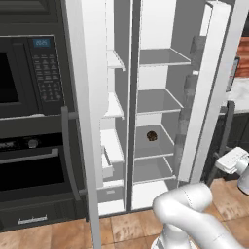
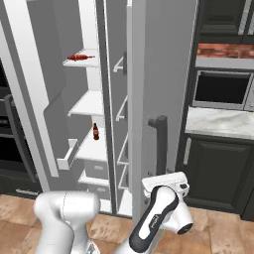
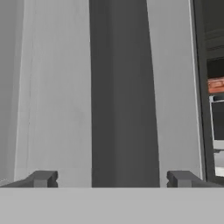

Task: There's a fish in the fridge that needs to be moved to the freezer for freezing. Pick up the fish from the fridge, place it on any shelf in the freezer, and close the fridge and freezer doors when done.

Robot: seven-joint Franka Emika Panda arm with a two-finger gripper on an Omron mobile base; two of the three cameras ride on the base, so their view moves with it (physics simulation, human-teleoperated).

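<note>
Both doors stand open. Gripper (image 3: 112, 178) faces the fridge door's (image 2: 163, 74) dark handle (image 3: 124, 92), jaws wide apart, holding nothing. The fish (image 2: 80, 57) (red) lies on an upper freezer shelf (image 2: 87, 53).

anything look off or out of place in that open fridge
Nothing is spilled or broken. Both doors stand open. One red item lies flat on an upper fridge shelf, while a dark bottle stands upright lower down. A small brown object sits alone on another shelf.
</note>
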